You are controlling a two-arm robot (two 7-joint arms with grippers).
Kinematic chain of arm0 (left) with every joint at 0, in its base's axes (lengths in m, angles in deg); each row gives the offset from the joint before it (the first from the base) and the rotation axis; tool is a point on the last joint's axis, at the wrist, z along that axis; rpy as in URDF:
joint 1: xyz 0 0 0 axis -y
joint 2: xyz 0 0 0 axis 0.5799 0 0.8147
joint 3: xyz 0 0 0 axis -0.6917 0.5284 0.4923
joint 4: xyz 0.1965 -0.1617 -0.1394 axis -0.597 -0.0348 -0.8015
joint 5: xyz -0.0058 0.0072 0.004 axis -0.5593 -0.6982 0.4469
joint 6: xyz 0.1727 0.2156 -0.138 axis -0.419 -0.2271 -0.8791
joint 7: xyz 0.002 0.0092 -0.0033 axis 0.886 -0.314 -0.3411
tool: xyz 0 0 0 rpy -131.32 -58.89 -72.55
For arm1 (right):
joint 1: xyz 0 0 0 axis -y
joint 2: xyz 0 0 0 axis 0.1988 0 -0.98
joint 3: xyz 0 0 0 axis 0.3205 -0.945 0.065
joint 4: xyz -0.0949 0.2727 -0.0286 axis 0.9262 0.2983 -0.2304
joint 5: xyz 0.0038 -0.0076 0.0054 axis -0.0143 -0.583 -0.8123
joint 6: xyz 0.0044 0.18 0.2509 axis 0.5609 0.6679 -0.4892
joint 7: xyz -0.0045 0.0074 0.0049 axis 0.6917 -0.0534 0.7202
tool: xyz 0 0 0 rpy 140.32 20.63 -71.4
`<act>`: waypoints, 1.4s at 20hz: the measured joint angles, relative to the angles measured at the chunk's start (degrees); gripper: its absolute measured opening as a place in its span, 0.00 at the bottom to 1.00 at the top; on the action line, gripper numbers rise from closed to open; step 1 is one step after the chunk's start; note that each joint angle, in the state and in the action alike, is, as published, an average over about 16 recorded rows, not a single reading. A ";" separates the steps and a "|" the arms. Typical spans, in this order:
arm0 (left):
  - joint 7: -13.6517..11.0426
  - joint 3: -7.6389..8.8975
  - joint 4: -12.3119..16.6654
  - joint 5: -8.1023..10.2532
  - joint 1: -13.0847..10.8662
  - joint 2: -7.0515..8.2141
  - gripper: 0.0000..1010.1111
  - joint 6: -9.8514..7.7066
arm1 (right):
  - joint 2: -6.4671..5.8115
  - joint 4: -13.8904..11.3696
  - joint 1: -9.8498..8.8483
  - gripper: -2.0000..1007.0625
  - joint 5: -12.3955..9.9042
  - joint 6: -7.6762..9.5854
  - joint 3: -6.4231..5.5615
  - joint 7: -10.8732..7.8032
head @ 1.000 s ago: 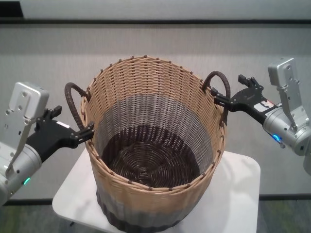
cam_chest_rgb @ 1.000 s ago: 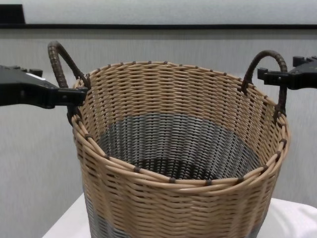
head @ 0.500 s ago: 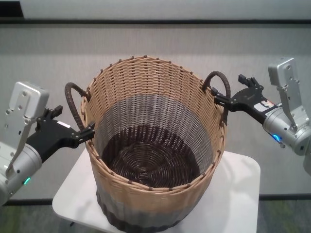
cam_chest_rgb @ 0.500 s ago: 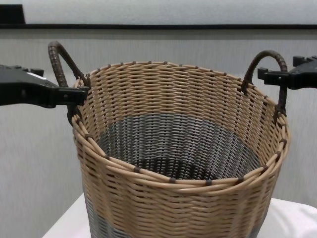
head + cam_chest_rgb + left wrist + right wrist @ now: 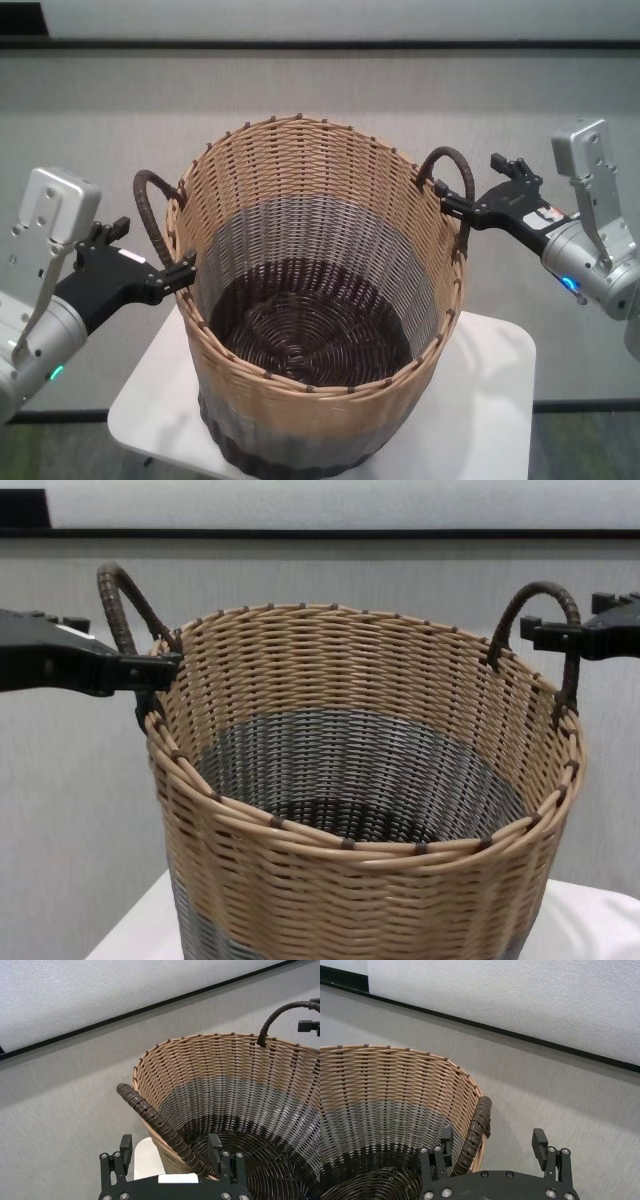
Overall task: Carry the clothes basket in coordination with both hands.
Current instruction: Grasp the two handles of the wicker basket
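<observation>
Item: clothes basket [image 5: 318,300], round woven wicker, with a tan upper band, a grey band below it and a dark woven floor inside. We record it standing upright on a small white table [image 5: 495,400] with rounded corners, centred before the robot and nothing visible inside it.

Fittings: two dark brown wrapped loop handles rising from the rim. We note the left handle [image 5: 150,215] on the robot's left side and the right handle [image 5: 452,172] on its right.

Left gripper [image 5: 180,270]: black, with flat pronged fingers, level with the rim at the left handle. In the left wrist view we see its fingers [image 5: 216,1146] spread wide, one to each side of the wrapped handle, which runs between them without being pinched. It holds nothing. In the chest view its tip reaches the rim at the foot of the handle.

Right gripper [image 5: 470,190]: black, on a silver-white arm showing a blue light, at the right handle. In the right wrist view we see its fingers [image 5: 540,1142] also spread wide; the handle lies close beside one finger, inside the gap, not clamped.

Surroundings: grey textured wall [image 5: 320,90] with a dark horizontal strip behind the basket.
</observation>
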 joint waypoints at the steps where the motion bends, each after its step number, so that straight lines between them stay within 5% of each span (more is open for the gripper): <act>1: -0.01 0.00 0.00 0.01 0.00 0.00 0.99 0.01 | 0.00 0.00 0.00 0.99 0.00 0.00 0.00 0.00; 12: -0.04 -0.02 0.03 0.10 0.04 0.01 0.86 0.06 | -0.04 0.02 0.02 0.81 -0.05 -0.03 0.02 0.00; 28: -0.04 -0.02 0.04 0.16 0.04 0.00 0.37 0.10 | -0.04 0.03 0.02 0.26 -0.06 -0.03 0.02 0.00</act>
